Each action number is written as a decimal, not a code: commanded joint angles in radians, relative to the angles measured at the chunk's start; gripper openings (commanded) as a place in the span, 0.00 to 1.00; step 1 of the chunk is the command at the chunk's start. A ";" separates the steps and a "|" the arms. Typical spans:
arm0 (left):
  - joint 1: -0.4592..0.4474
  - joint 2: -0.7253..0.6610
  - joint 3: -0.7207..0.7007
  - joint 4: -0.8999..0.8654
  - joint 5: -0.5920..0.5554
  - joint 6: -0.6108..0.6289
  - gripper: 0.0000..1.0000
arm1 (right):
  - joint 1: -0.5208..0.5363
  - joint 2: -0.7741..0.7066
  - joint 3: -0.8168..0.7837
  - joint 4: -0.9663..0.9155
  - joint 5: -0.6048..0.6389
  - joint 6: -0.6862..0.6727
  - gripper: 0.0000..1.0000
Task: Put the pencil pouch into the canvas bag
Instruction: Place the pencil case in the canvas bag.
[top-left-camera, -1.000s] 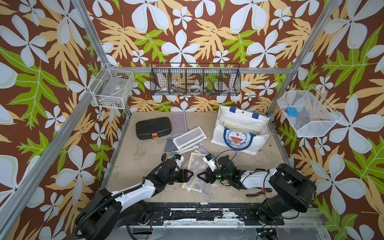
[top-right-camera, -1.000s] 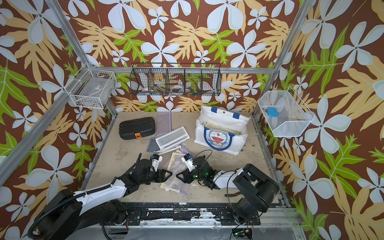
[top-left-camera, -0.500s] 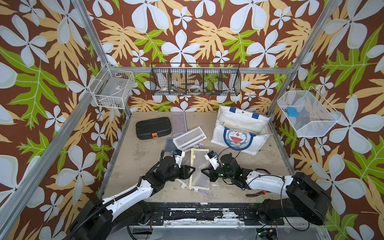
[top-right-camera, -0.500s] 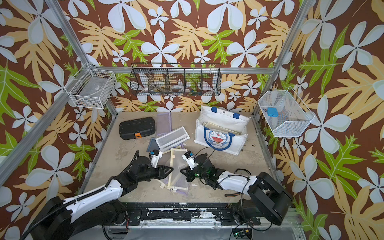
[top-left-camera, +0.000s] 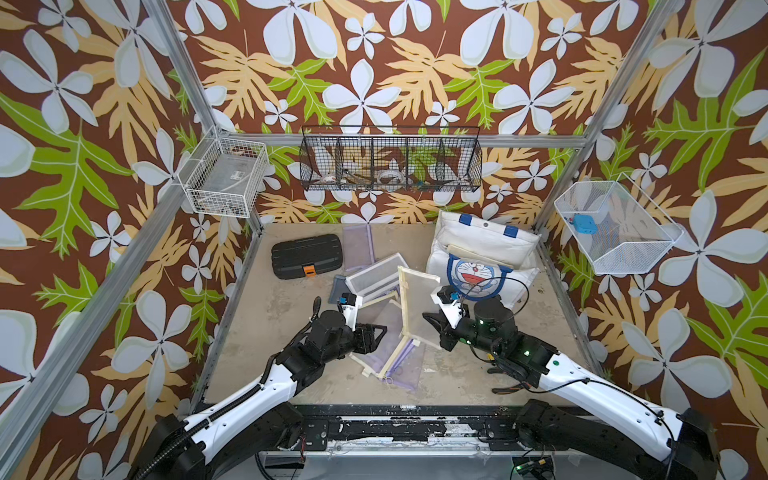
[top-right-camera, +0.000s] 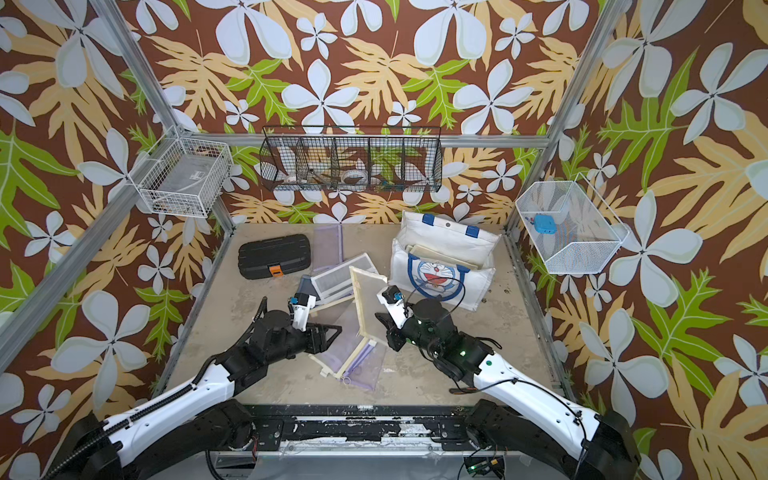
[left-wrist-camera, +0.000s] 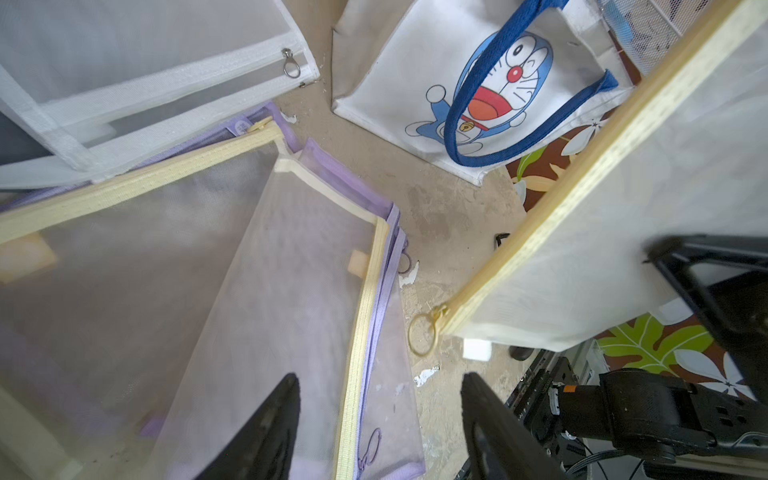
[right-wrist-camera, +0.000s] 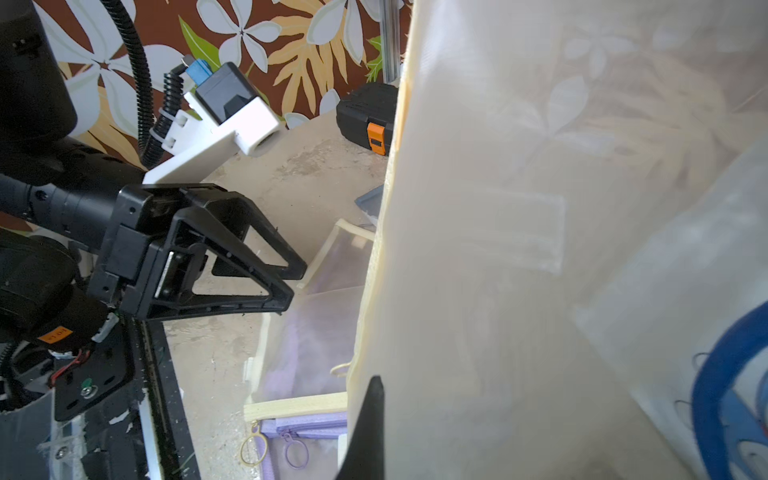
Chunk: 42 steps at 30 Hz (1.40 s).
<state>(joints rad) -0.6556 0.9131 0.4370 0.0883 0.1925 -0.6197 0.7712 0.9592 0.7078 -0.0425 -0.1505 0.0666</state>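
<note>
Right tool (top-left-camera: 432, 325) is clamped on a yellow-edged mesh pencil pouch (top-left-camera: 417, 301) and holds it upright above the desk (top-left-camera: 266, 316). The pouch is near the canvas bag (top-left-camera: 486, 239), not over its mouth. Left tool (top-left-camera: 379, 332) gapes empty over the pile of other pouches (top-left-camera: 395, 357). Pickup looks done; carry and drop remain. Bag mouth is open; something cream shows inside, possibly another pouch.

Bright, even light filled both top views, with soft shadows on the tabletop (top-left-camera: 266, 324). Wrist views bent at the edges; the near pouch (right-wrist-camera: 540, 249) looked blurred and pale.
</note>
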 joint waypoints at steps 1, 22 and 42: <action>0.002 -0.021 -0.013 0.023 -0.019 0.000 0.63 | 0.000 -0.003 0.079 -0.082 0.117 -0.129 0.00; 0.002 0.017 0.014 0.131 0.088 0.057 0.67 | -0.305 0.315 0.660 -0.091 0.575 -0.731 0.00; 0.004 0.029 0.058 0.161 0.129 0.063 0.73 | -0.432 0.467 0.448 -0.003 0.632 -0.784 0.05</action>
<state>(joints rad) -0.6544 0.9520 0.4961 0.2409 0.3294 -0.5671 0.3397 1.4200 1.1522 -0.0944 0.4816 -0.7368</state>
